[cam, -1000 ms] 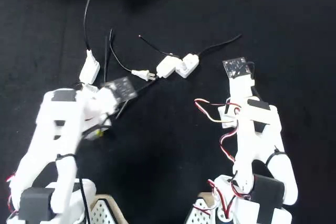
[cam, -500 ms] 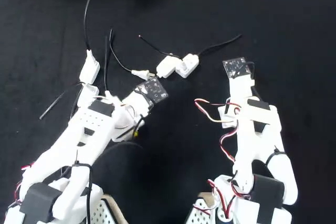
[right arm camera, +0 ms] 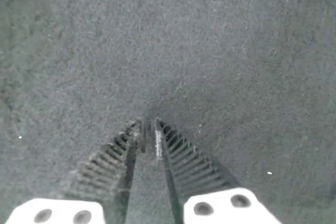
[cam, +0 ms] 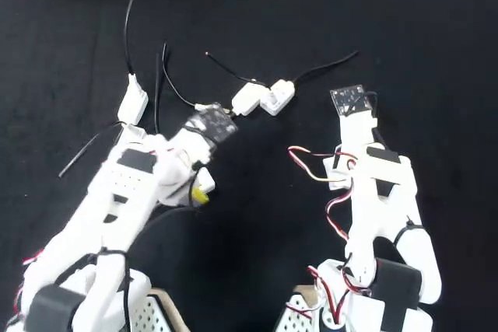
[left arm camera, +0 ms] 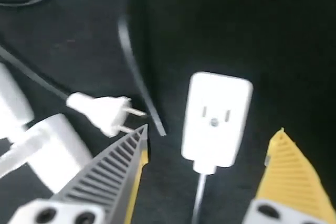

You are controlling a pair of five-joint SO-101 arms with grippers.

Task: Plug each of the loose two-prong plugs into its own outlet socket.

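In the left wrist view my left gripper point(left arm camera: 212, 129) is open, with a grey finger point(left arm camera: 113, 169) and a yellow finger point(left arm camera: 286, 166). A white outlet socket point(left arm camera: 216, 118) lies face up between the tips, untouched. A loose white two-prong plug point(left arm camera: 100, 113) lies just beside the grey finger. In the high view the plug point(cam: 205, 106) peeks out from under the left wrist, prongs toward two white socket blocks point(cam: 247, 99) point(cam: 278, 96). My right gripper point(right arm camera: 148, 129) is shut on nothing, low over bare black cloth to the right of the blocks.
Another white plug piece point(cam: 132, 104) with a black cable lies at the left, near thin black cables point(cam: 159, 75). The right arm point(cam: 373, 184) stands at the right of the black table point(cam: 436, 68). Red and white wires point(cam: 311, 165) loop off it.
The left arm swung from the left side toward the middle and now hangs over the loose plug and the single outlet socket. The right arm has not moved.
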